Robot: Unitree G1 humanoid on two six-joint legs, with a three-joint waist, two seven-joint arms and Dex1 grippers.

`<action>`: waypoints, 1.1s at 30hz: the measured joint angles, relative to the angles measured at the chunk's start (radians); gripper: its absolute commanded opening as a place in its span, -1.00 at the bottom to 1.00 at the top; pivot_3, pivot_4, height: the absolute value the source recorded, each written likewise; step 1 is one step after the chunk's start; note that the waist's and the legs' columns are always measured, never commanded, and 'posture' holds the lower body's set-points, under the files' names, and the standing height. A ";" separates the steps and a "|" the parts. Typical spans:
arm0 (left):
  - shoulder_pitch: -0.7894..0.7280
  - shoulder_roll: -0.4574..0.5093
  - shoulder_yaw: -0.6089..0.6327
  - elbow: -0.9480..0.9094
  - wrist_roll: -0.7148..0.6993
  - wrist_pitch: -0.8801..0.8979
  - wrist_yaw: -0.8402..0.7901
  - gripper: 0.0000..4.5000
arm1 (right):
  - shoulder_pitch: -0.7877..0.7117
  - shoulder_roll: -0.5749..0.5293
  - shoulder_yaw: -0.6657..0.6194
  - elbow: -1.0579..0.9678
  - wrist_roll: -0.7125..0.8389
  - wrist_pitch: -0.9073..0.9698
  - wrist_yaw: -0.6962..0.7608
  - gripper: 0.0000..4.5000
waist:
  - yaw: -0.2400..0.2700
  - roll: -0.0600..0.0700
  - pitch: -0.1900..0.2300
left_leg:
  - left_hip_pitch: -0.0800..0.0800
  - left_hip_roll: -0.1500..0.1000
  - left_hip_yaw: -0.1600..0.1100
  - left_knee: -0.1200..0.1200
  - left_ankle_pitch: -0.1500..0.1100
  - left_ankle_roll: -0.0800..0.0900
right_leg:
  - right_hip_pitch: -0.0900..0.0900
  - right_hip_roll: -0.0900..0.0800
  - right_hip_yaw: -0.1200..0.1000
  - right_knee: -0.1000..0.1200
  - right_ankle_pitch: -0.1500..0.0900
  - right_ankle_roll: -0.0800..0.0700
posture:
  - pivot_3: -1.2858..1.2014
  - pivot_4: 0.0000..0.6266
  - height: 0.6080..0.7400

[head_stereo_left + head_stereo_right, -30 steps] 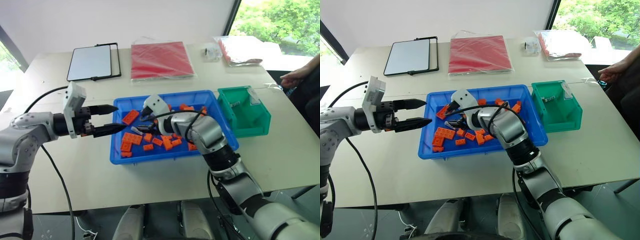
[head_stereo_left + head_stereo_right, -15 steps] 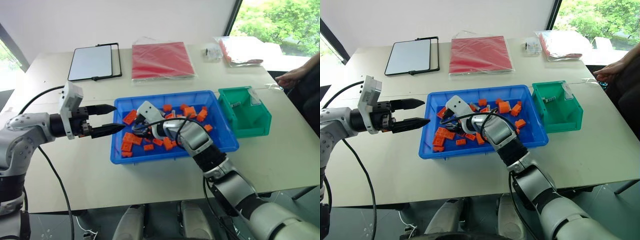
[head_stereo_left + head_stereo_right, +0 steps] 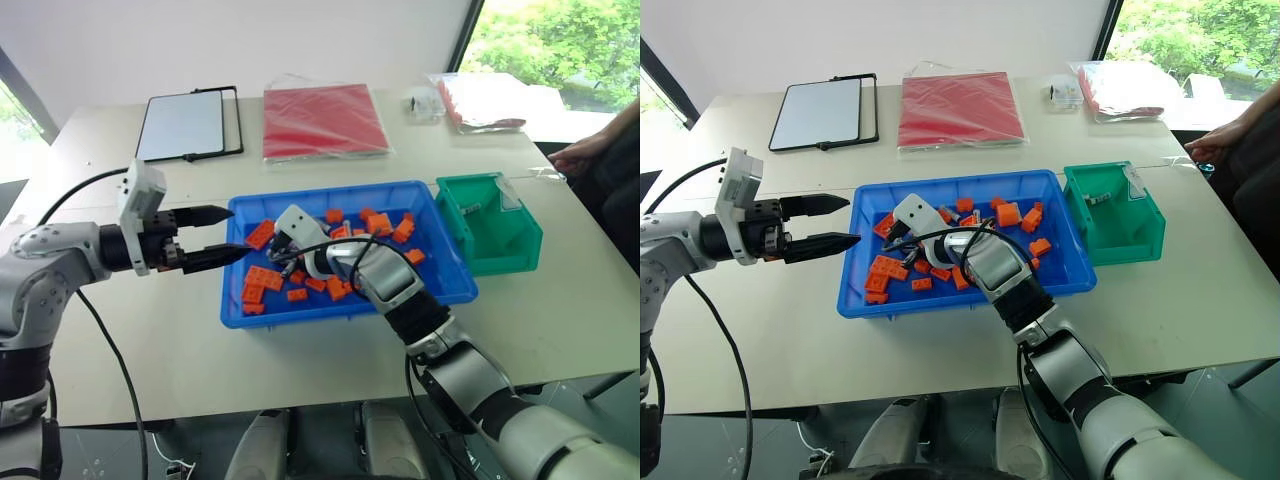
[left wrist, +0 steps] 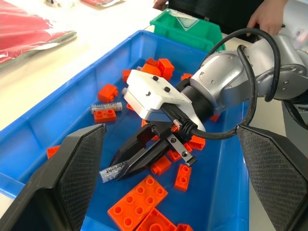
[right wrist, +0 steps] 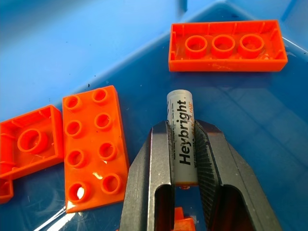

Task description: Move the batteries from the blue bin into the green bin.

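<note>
The right gripper [image 5: 182, 159] has just closed: a second ago its fingers stood apart above the orange bricks, and now they pinch a silver battery [image 5: 181, 139] between them, seen lengthwise in the right wrist view with its printed label facing up. The left wrist view shows the same grip from the side, the battery [image 4: 111, 170] poking out past the black fingertips low over the floor of the blue bin [image 3: 448, 285], among the scattered orange bricks [image 3: 262, 276]. The battery looks not yet lifted clear of the tray. A second battery [image 4: 107, 107] lies farther back in the tray beside a brick. The left gripper [image 3: 225, 236] hovers just outside the tray's left wall, its two fingers spread apart and holding nothing. The green bin [image 3: 520, 232] sits touching the tray's right end, with one small grey object, probably a battery, already inside. With the pinch made, the next step is likely a lift and a carry across the tray to the green bin; the grip sits toward one end, so the battery could pivot.
</note>
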 measured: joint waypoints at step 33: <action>-0.066 -0.058 -0.077 0.080 0.052 -0.052 -0.034 1.00 | 0.058 -0.509 -0.494 -0.467 0.062 0.164 -0.142 0.61 | 0.015 0.001 0.001 | -0.002 0.001 0.002 0.001 0.000 0.001 | 0.000 0.000 0.000 -0.002 0.000 0.000 | 0.03 -0.52 0.87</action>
